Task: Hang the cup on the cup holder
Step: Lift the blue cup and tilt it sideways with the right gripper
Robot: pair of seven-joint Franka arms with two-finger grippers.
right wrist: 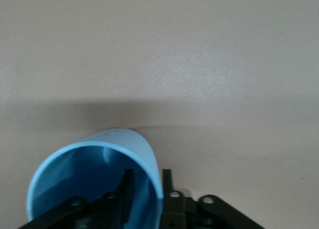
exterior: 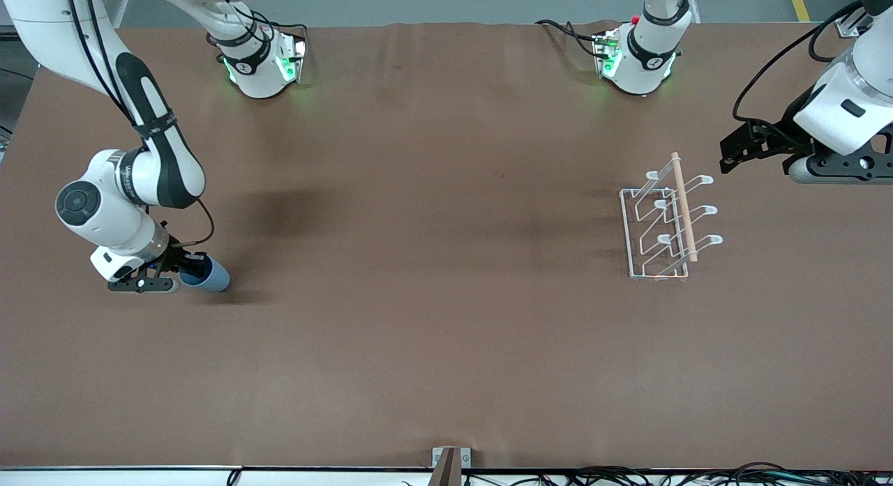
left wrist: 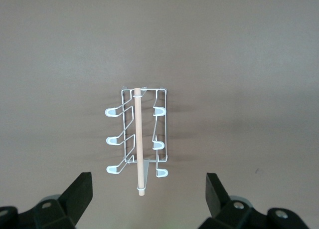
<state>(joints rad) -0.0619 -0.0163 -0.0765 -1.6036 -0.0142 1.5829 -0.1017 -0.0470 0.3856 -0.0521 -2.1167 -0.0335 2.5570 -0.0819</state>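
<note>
The blue-grey cup stands upright at the right arm's end of the table. My right gripper is closing on its rim, one finger inside and one outside, as the right wrist view shows on the cup with my gripper. The white wire cup holder with its wooden rod stands toward the left arm's end. My left gripper is open and empty, up in the air beside the holder. The holder shows between the fingers in the left wrist view, with my left gripper.
The two arm bases stand along the table's edge farthest from the front camera. A small bracket sits at the edge nearest that camera. The brown table stretches bare between cup and holder.
</note>
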